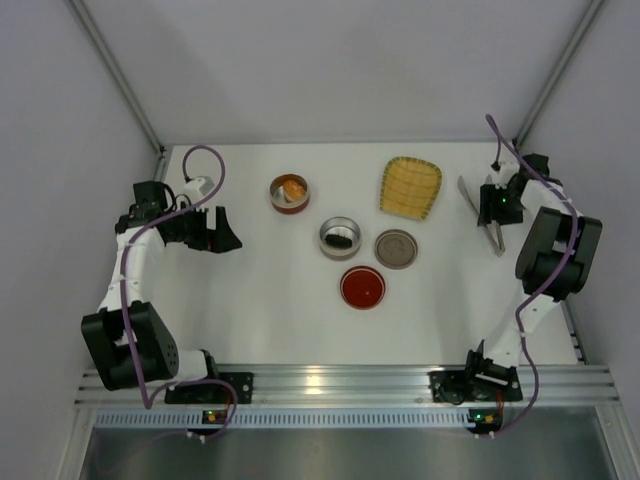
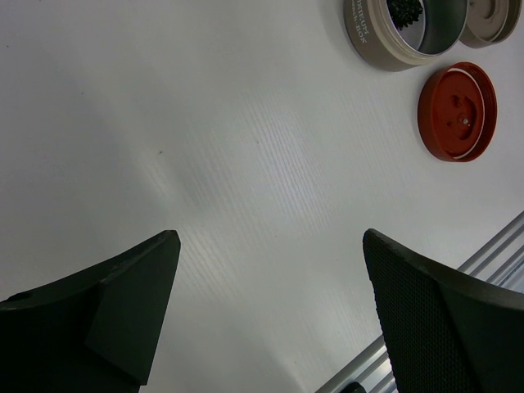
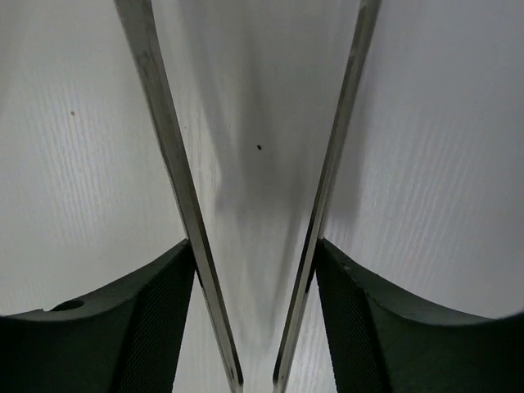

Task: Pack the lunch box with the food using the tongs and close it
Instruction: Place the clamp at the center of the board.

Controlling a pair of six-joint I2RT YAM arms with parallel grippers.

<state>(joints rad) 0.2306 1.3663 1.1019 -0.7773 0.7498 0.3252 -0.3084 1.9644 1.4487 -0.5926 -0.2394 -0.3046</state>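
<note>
The lunch box stands apart as two round tins. The red-brown tin [image 1: 290,194] holds the orange food chunk [image 1: 294,189]. The silver tin [image 1: 340,238] [image 2: 407,37] holds the black food piece [image 1: 341,240] [image 2: 405,10]. The silver tongs [image 1: 468,193] [image 3: 168,139] are at the far right of the table. My right gripper [image 1: 490,215] [image 3: 255,246] has a finger pressed against the outside of each tong arm, and the arms spread away from the camera. My left gripper [image 1: 225,232] [image 2: 270,237] hangs wide open over bare table at the left, holding nothing.
A grey lid [image 1: 396,248] [image 2: 491,20] and a red lid [image 1: 362,287] [image 2: 457,111] lie beside the silver tin. A yellow woven tray [image 1: 410,187] sits at the back, left of the tongs. The aluminium rail [image 1: 340,382] runs along the near edge.
</note>
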